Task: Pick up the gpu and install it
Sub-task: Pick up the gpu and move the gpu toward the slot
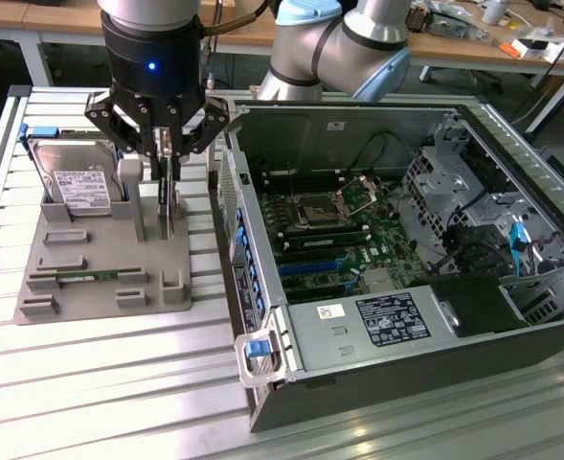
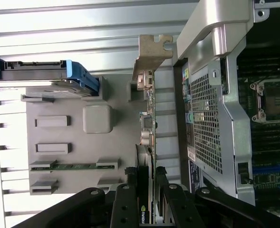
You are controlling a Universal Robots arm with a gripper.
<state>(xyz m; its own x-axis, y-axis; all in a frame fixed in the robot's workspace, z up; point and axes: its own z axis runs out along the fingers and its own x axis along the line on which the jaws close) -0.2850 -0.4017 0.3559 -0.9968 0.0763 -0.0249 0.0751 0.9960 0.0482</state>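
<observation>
1. Currently the tool hangs over a grey holder tray that lies on the slatted metal worktop, toward the exterior view's left.
2. Its two fingers are clamped on the gpu, one against each flat face of the card, as the wrist view makes plain.
3. The gpu stands upright on its long edge along the tray's edge nearest the computer case. Its lower edge is down at the tray, and I cannot tell whether it has left the slot.
4. The card's silver bracket sits at the end away from the fingers, just beside the case's perforated rear wall.
5. A hard drive with a white label leans in the tray's far corner away from the case, held in a blue frame.
6. A narrow green memory stick lies flat in a slot near the tray's front edge, well apart from the gpu.
7. The case lies open on the worktop just beside the tray, showing the motherboard and a power supply along its front wall.
</observation>
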